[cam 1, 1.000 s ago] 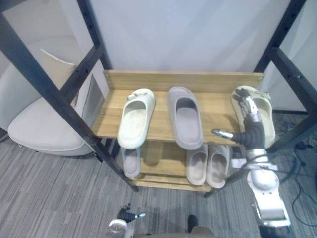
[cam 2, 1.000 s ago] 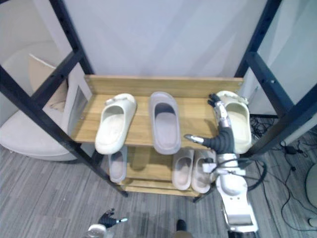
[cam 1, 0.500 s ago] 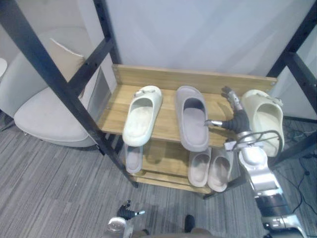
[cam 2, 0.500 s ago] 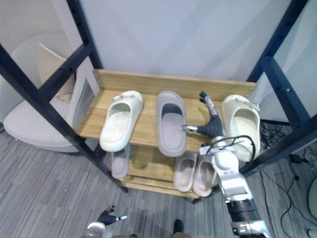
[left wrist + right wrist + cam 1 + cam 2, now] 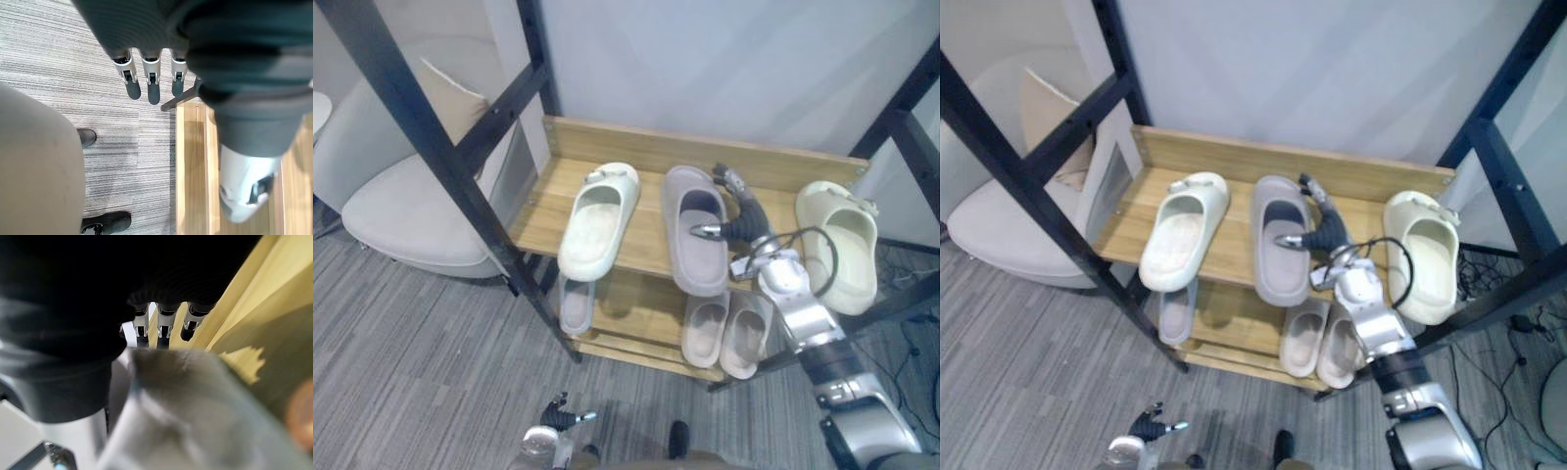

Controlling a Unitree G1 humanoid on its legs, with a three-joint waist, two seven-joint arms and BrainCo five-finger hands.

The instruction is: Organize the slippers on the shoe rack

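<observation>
1. The right hand (image 5: 736,203) had left the cream slipper (image 5: 840,245) at the right end of the top shelf (image 5: 636,155) and moved to the grey slipper (image 5: 693,245) at mid-shelf.
2. Its fingers were straight and wide along the grey slipper's right edge, with the thumb over the footbed and no grip yet.
3. Judged: the grey slipper is next to be gripped.
4. The left hand (image 5: 153,90) hung low over the floor, fingers relaxed.
</observation>
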